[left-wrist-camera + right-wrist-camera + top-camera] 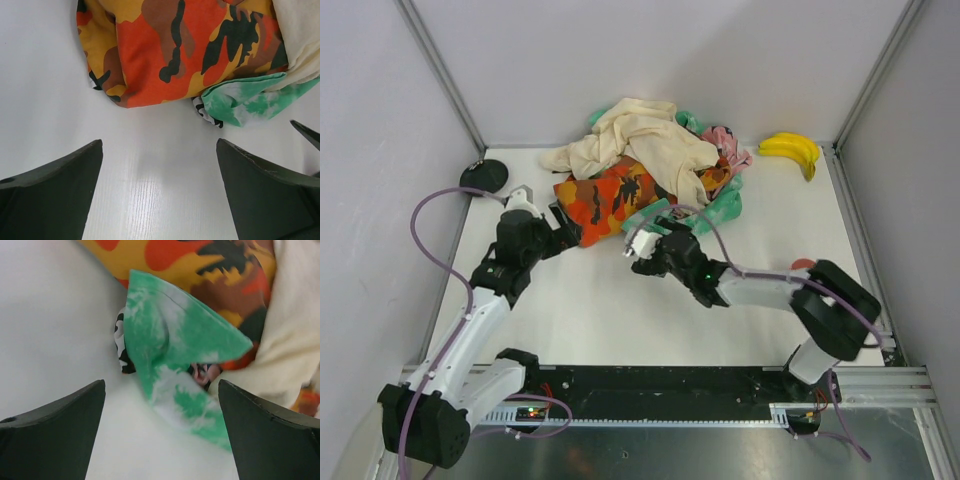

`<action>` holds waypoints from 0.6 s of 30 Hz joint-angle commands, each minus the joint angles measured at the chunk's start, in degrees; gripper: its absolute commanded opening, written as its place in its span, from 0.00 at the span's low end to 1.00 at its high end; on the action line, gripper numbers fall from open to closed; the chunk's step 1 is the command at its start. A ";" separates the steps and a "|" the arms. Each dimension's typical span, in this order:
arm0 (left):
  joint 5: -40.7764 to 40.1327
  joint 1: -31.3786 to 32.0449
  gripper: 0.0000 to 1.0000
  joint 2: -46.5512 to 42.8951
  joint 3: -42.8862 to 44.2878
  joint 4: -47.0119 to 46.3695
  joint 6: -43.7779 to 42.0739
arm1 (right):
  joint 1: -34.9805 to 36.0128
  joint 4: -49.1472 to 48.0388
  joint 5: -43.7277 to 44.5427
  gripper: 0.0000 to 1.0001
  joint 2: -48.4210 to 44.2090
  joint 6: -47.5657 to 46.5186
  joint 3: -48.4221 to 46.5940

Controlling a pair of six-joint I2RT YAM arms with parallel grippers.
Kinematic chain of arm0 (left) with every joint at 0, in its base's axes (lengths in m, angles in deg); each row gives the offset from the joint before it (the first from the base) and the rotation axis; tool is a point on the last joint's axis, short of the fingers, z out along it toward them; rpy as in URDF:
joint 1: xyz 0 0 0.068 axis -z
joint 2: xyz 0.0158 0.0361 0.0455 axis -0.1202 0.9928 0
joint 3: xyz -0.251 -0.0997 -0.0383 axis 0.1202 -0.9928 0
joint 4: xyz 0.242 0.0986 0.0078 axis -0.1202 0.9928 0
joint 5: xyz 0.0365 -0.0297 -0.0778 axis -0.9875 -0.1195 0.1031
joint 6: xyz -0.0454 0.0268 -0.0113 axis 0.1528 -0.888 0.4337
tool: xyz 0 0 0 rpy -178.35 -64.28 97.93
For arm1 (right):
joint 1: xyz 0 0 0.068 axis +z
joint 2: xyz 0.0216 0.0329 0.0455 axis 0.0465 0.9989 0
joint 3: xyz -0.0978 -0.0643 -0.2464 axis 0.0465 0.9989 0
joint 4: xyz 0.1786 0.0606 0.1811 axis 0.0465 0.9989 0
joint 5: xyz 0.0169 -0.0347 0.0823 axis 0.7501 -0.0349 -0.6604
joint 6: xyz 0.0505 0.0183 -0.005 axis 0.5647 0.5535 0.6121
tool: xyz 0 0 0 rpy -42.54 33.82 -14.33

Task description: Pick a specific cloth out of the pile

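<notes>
The pile (650,175) lies at the back of the table: a cream cloth (650,145) on top, an orange camouflage cloth (610,200) in front, green-white tie-dye (725,205) on the right, and pink (725,140) behind. No plain turquoise-blue cloth shows clearly; it is hidden. My left gripper (563,222) is open and empty, just short of the camouflage cloth (165,50). My right gripper (638,243) is open, its jaws on either side of a tie-dye flap (175,340) without closing on it. A black-white patterned edge (120,345) peeks out under the flap.
A banana (792,148) lies at the back right corner. A black round disc (483,176) with a cable sits at the back left. Grey walls close in the table on three sides. White tabletop (620,310) lies between the pile and the arm bases.
</notes>
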 commanded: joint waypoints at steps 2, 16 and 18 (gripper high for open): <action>-2.84 -0.09 1.00 1.21 -0.41 -2.38 -0.02 | -1.46 -2.53 -6.14 0.99 10.39 -27.67 -9.58; -5.73 -0.42 1.00 1.30 -0.56 -2.70 -0.45 | -10.97 32.06 -18.05 0.99 32.63 -32.61 -43.22; -5.89 -0.45 1.00 1.49 -0.48 -2.83 -0.52 | -11.52 35.82 -17.93 0.99 35.53 -33.07 -47.06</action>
